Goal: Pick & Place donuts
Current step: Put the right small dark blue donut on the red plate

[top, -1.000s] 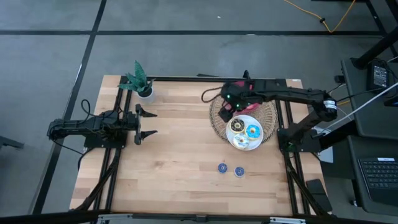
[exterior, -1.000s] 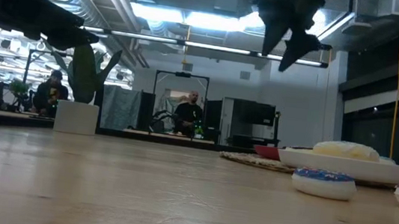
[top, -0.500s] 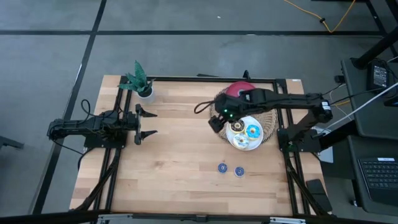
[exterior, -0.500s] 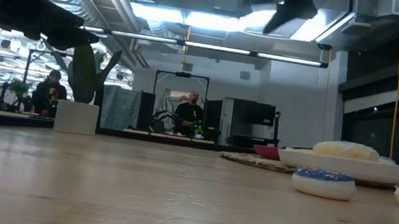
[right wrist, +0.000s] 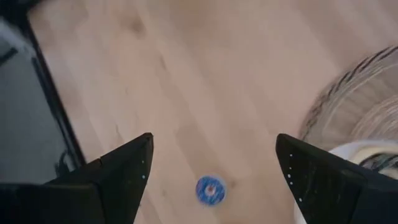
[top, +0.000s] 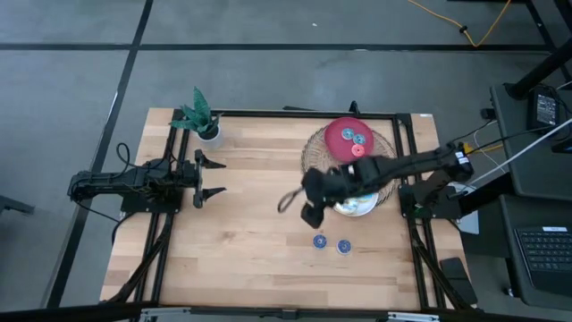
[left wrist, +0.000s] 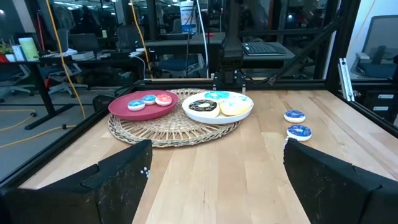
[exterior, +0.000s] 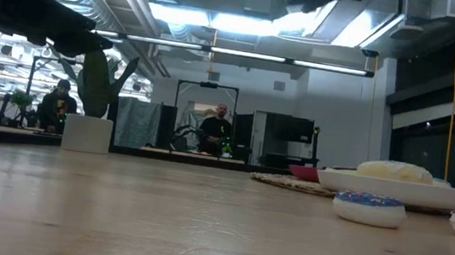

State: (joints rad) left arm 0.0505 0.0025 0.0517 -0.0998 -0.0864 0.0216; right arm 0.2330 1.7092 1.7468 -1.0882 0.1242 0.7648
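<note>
Donuts you are sorting: two small blue ones [top: 332,243] lying loose on the wooden table [top: 250,241], three larger ones sitting on your white plate [left wrist: 219,107], three small ones resting on the red plate [top: 349,139], both plates on the woven mat [left wrist: 174,127], people sitting in the room beyond, your right gripper [top: 308,213] hovering beside the white plate, fingers spread, left gripper [top: 213,177] waiting with fingers apart at the table's left.

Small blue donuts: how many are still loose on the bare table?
2. Both small blue toy ring donuts lie side by side on the wooden table, just past the open right gripper; none seem hidden.
</note>
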